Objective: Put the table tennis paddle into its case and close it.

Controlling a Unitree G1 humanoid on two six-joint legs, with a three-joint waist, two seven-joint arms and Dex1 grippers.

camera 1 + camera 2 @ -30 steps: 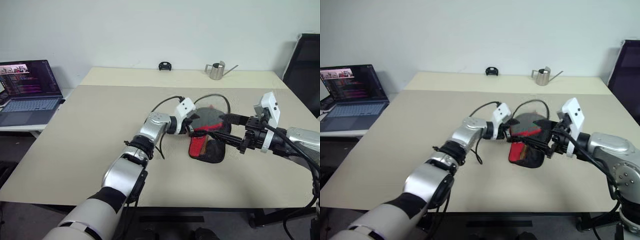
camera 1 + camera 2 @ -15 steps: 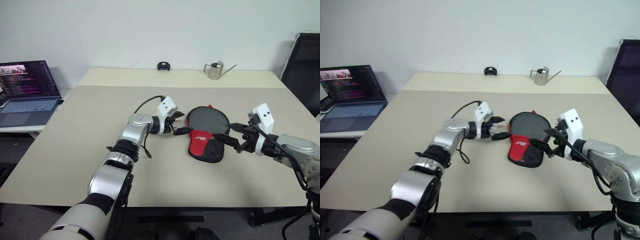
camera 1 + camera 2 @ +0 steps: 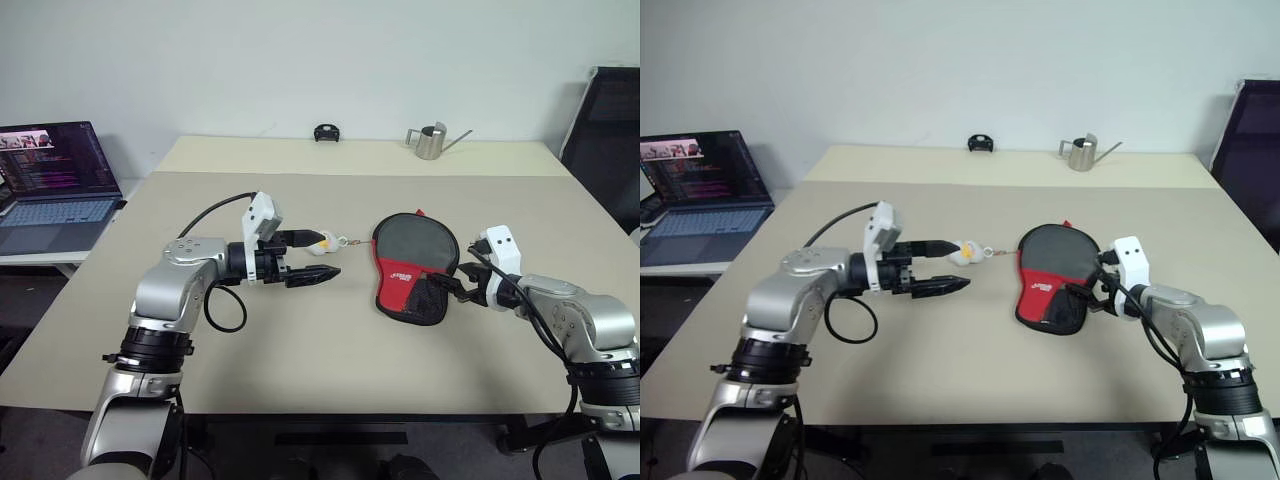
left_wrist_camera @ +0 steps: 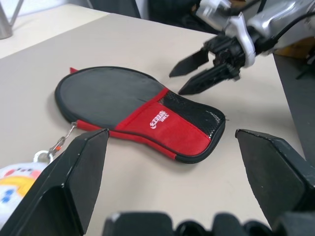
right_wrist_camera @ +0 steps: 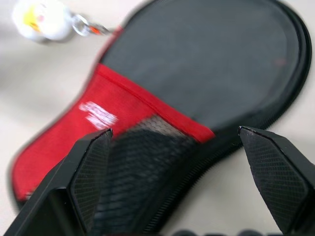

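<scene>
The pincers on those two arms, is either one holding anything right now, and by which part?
Nothing is held. The left pincer hangs open beside the little charm, and the right pincer is open at the case, which lies on the table.

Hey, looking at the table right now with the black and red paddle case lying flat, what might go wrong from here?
1. The right gripper, fingers open, sits right beside the soft black and red paddle-shaped fabric case; a careless move could nudge it across the beige table.
2. The small white plush charm on its keychain lies close to the open left gripper and might snag.
3. The case looks closed, but the zipper's full run can't be judged, so it may be partly open.
</scene>
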